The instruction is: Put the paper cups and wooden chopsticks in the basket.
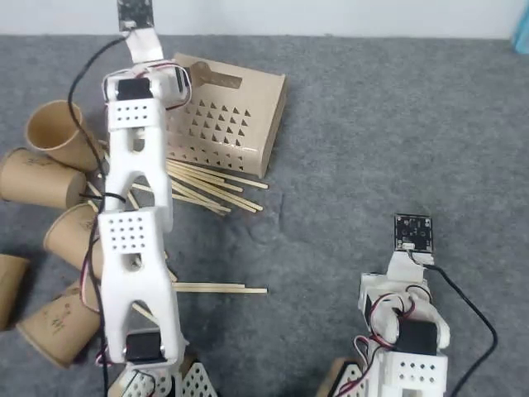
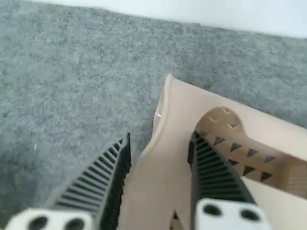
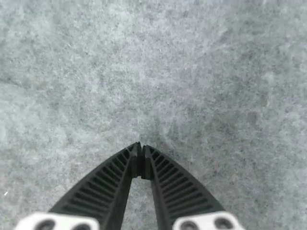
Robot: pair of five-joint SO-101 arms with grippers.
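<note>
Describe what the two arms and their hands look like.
Both arms are white plastic with black motors. The left arm has panels of small holes and black and red cables; the right arm trails a black cable. The left hand and right hand have black ribbed fingers on white bases.

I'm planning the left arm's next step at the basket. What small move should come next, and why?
Probably close the left gripper on the basket wall. Its open fingers straddle that wall's edge, one inside, one outside over the carpet, so a grip looks ready. The paper cups and chopsticks lie outside on the carpet; steadying or turning the basket may need to come first.
</note>
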